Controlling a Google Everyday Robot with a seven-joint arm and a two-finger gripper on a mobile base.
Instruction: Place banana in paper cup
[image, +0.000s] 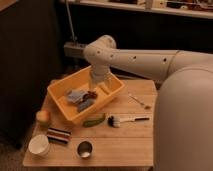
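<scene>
The paper cup (39, 145) is squat and white and stands at the table's front left corner. My gripper (93, 93) hangs from the white arm (102, 57) and hovers above the yellow bin (64, 111), well behind and to the right of the cup. I cannot pick out the banana. A pale stubby shape sits just right of the gripper inside the bin, and I cannot tell what it is.
Grey-blue items (80, 100) lie in the bin. A round yellow-orange fruit (42, 117) sits at the left edge. A dark green vegetable (94, 121) and a brush (125, 120) lie in front of the bin. A striped block (59, 135) and a metal cup (84, 149) stand near the paper cup. A utensil (139, 101) lies to the right.
</scene>
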